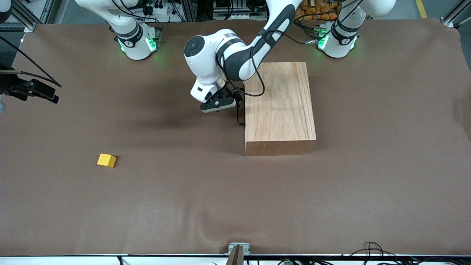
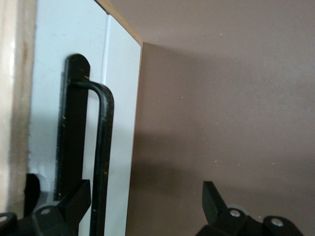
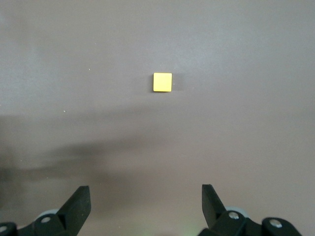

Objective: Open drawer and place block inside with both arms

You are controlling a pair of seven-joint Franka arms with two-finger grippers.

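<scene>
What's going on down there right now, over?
Left gripper open at drawer handle, drawer shut. Right gripper open, high over block. Block on cloth, nothing blocking it.

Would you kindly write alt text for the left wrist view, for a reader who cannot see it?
The left tool is open around the thin black loop handle of the drawer, one finger against the white front panel. The drawer looks shut in its light-wood cabinet, with brown table cloth alongside.

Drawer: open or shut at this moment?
Shut. The drawer front sits flush with the cabinet; the open left gripper straddles its handle.
</scene>
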